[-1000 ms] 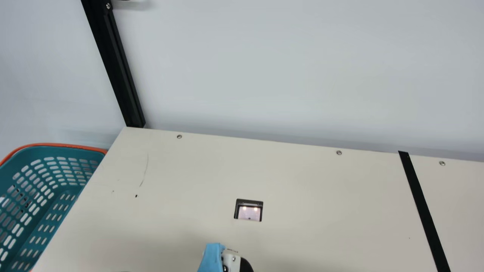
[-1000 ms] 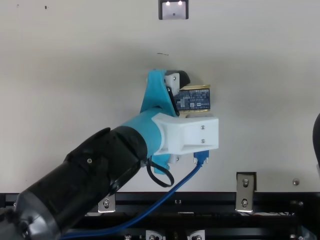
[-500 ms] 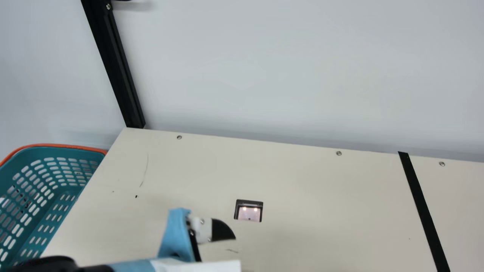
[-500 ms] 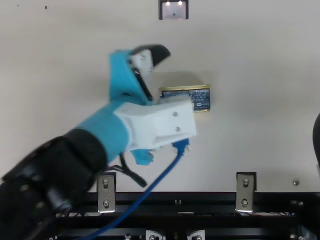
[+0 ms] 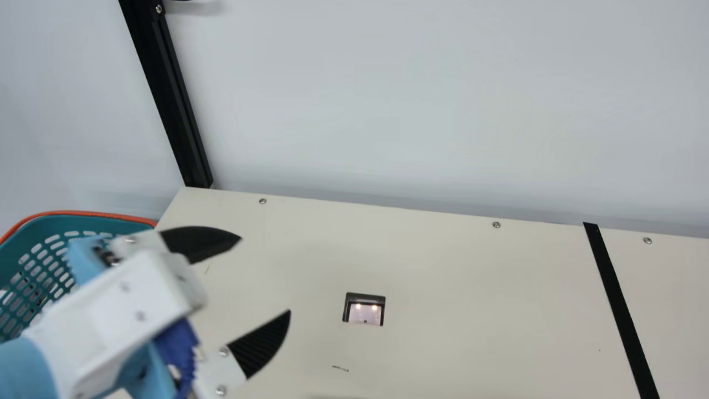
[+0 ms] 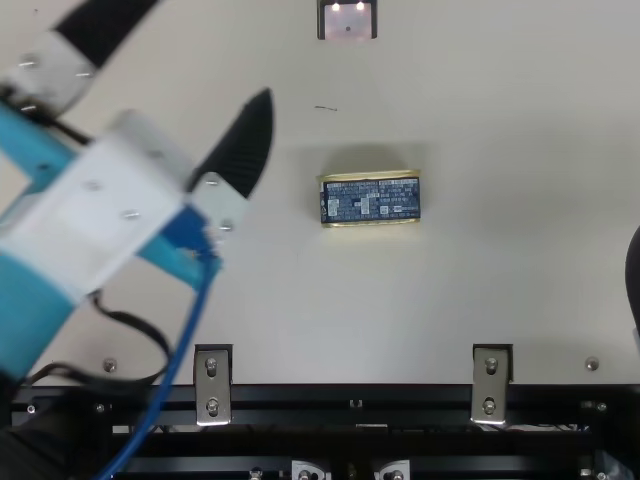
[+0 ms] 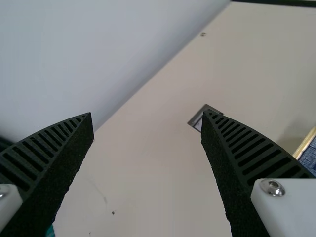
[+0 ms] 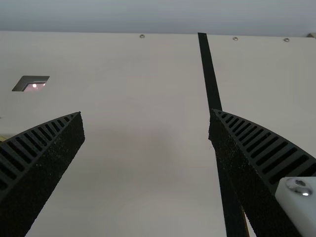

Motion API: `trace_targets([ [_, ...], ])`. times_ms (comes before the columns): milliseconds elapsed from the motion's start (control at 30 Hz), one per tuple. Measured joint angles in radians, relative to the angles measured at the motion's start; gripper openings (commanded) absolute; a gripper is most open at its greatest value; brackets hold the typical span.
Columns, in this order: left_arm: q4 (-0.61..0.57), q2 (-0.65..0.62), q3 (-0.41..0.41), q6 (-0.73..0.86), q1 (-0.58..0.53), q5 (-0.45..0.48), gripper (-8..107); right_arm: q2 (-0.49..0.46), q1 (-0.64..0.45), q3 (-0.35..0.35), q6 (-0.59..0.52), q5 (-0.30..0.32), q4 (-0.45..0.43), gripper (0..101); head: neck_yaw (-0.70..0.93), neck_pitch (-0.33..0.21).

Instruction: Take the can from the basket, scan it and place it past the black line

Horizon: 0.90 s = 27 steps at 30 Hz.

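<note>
Since the black line [image 5: 620, 310] runs right of the scanner [image 5: 364, 308], the can [image 6: 370, 200] lies robot-side of the scanner, presumably for right-arm pickup; left gripper [image 5: 266, 275], scanner's left, fingers wide, empty; right gripper [image 8: 145, 111], scanner's right, likewise

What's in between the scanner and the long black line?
Just bare table. The main view shows it, from scanner to black line.
</note>
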Motion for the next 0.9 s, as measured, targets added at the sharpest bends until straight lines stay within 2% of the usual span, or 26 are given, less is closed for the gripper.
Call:
trace_targets([
  [300,0.096,-0.215,0.099,-0.254,0.204,-0.076,90,0.000,0.000,0.000,0.000,0.000,0.000,101,0.000,0.000],
  [433,0.102,-0.311,0.137,-0.346,0.305,-0.071,90,0.000,0.001,0.000,0.000,0.000,0.000,101,0.000,0.005],
  [533,0.102,-0.334,0.138,-0.365,0.330,-0.074,90,0.009,0.014,-0.007,-0.002,-0.002,-0.001,101,0.000,0.005],
  [667,0.102,-0.334,0.138,-0.364,0.331,-0.074,90,0.068,0.067,-0.042,-0.042,-0.042,-0.009,101,0.000,0.000],
  [900,0.102,-0.334,0.138,-0.364,0.331,-0.074,90,0.237,0.202,-0.144,-0.137,-0.128,-0.030,101,0.000,0.000],
])
